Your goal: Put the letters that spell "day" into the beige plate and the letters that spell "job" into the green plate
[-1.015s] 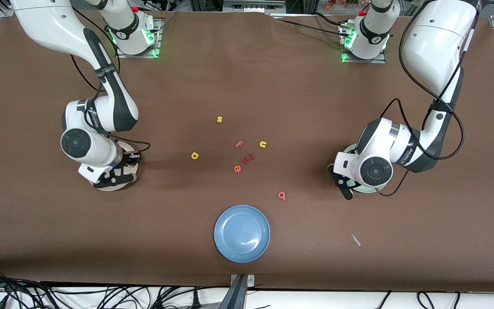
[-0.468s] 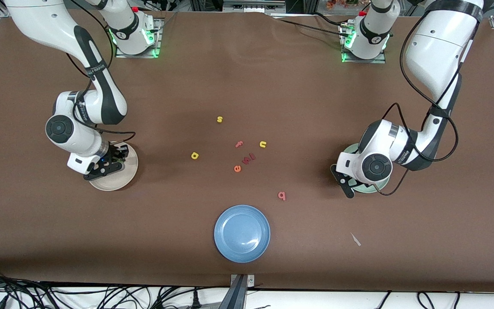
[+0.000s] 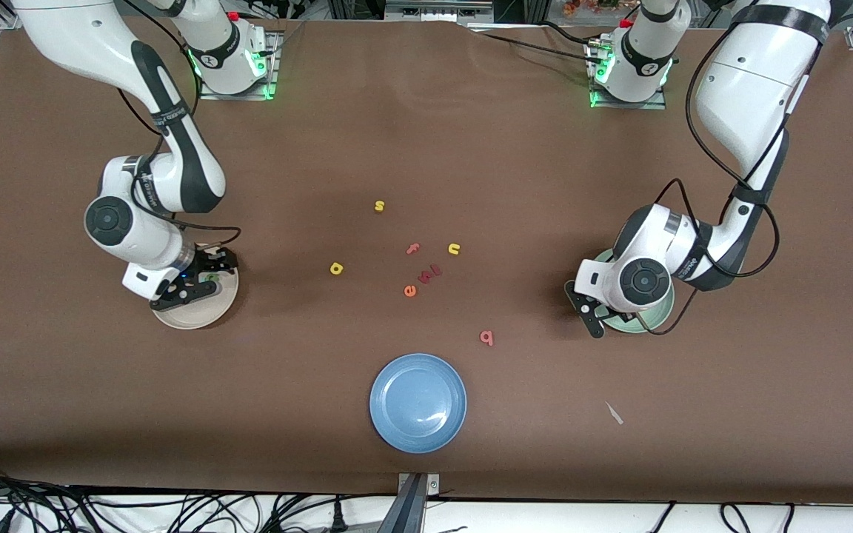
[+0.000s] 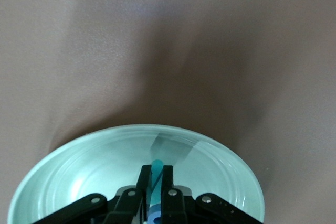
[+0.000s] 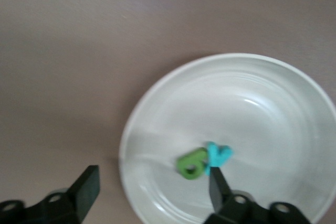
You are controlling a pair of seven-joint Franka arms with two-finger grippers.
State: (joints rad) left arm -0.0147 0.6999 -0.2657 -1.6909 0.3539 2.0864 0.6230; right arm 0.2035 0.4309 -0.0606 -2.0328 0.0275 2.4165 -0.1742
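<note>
While the green "d" (image 5: 192,163) and the teal "y" (image 5: 218,157) are lying touching each other in the beige plate (image 3: 213,311) toward the right arm's end of the bench (image 3: 426,133), the right hand (image 5: 152,190) is hovering over that plate with its fingers spread wide, holding nothing. At the left arm's end, the left hand (image 4: 153,182) is hanging over the green plate (image 4: 79,166), pinching a teal letter (image 4: 156,167). Mid-bench, the yellow "a" (image 3: 336,268) is sitting at about nine o'clock from the loose letters, and the pink "b" (image 3: 486,337) at five o'clock. Nearest the front camera, the blue plate (image 3: 397,422) is sitting.
</note>
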